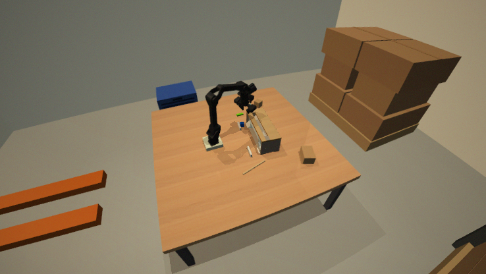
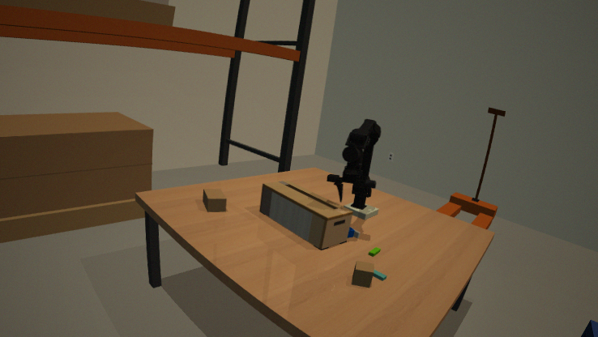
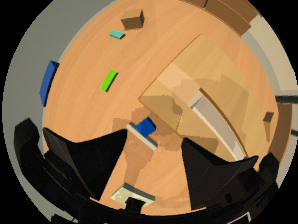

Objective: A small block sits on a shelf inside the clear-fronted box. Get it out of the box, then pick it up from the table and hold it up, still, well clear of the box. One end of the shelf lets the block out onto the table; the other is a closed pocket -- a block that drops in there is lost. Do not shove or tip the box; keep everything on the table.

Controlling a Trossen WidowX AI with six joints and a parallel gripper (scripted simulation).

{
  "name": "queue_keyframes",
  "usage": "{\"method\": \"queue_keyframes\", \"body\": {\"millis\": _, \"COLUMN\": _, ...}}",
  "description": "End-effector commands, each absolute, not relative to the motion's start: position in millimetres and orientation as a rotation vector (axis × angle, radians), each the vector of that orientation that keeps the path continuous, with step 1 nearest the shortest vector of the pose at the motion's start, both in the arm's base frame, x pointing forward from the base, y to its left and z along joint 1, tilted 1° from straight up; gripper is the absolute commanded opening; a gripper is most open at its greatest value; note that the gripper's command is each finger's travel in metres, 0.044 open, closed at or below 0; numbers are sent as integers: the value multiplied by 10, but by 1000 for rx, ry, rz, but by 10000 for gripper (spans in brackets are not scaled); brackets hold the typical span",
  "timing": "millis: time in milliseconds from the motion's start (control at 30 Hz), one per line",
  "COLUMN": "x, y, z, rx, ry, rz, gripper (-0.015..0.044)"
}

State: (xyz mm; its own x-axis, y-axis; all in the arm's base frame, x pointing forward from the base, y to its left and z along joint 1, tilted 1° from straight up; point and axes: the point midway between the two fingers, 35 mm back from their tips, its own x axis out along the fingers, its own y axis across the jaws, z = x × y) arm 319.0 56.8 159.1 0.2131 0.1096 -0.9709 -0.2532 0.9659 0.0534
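The small blue block (image 1: 242, 124) (image 2: 351, 232) (image 3: 146, 127) lies on the table outside the box, just off its long side near one end. It lies against a thin white strip (image 1: 239, 126) (image 3: 141, 136). The cardboard box (image 1: 270, 127) (image 2: 335, 236) (image 3: 195, 60) stands upright, with a long slot in its top. My gripper (image 1: 245, 109) (image 2: 352, 199) (image 3: 154, 137) is open and empty, pointing down above the block. In the wrist view the block shows between and beyond the fingertips, with the box close by the right finger.
A green piece (image 1: 240, 114) (image 2: 374, 251) (image 3: 109, 80) and a teal piece (image 2: 379, 275) (image 3: 117, 34) lie past the box's end, near a small carton (image 1: 258, 103) (image 2: 363, 274) (image 3: 132, 19). Another carton (image 1: 307, 155) (image 2: 215, 200), a thin stick (image 1: 253, 167) and a white piece (image 1: 249, 151) lie towards the other end.
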Motion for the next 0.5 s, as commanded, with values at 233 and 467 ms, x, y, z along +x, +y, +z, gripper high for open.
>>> {"method": "queue_keyframes", "body": {"millis": 233, "x": 3071, "y": 706, "z": 1680, "rx": -1438, "ry": 958, "rz": 990, "gripper": 285}}
{"method": "queue_keyframes", "body": {"millis": 467, "x": 3041, "y": 755, "z": 1701, "rx": -1865, "ry": 765, "rz": 1223, "gripper": 285}}
